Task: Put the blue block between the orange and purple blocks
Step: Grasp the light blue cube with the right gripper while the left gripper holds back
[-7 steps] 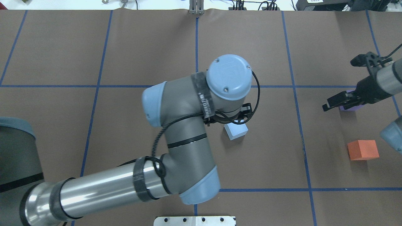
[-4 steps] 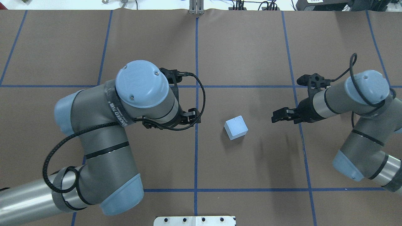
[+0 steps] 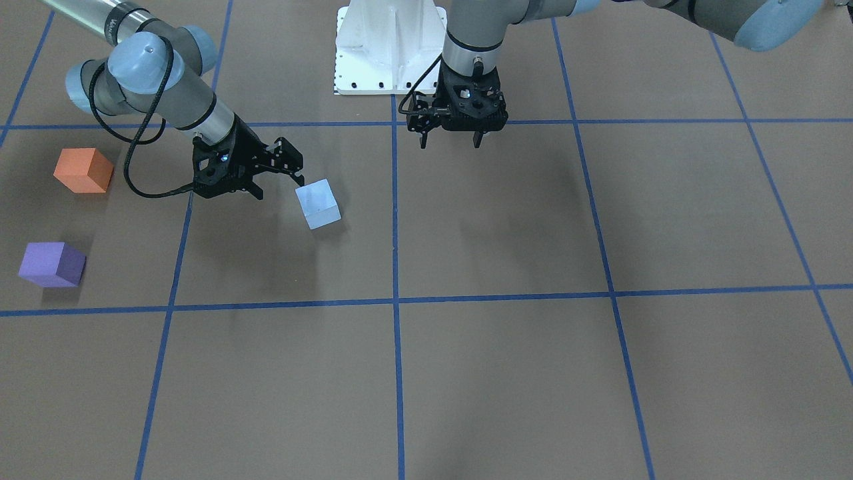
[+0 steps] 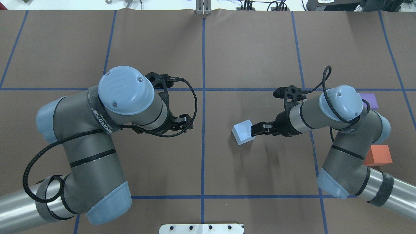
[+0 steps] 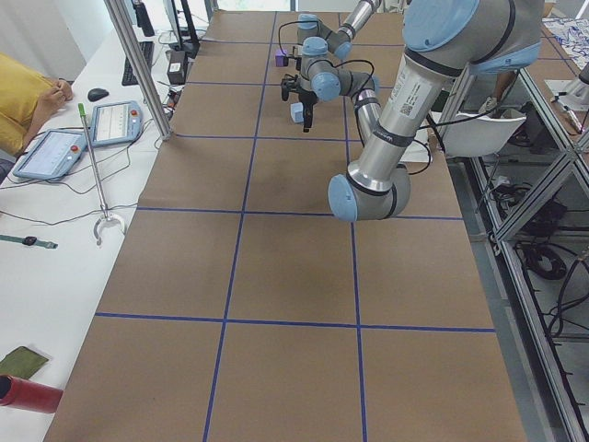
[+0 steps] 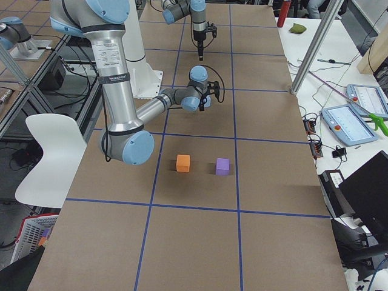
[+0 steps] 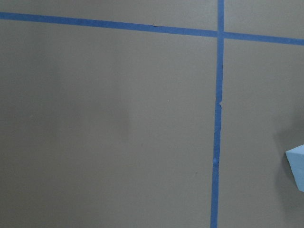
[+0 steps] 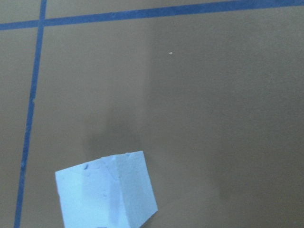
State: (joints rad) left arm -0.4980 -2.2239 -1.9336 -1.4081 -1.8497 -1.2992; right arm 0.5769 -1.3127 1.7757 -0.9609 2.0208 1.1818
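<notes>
Pale blue foam cube (image 4: 244, 131) sits loose on the brown table (image 4: 247, 48), well apart from the orange foam cube (image 3: 83, 171) and purple foam cube (image 3: 52, 265). Right gripper (image 3: 278, 183) hovers just beside it, jaws apart. Grasp looks next: straddle, then close. Left gripper (image 3: 450, 137) idles, jaws apart.

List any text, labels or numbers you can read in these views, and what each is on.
Nothing reads clearly.
White lettering on the left arm's black band: too blurred to read.
Lettering on the left arm's tube: too small to read.
Lettering on the right arm's tube: too small to read.
No lettering on the blue block, orange block or purple block.
</notes>
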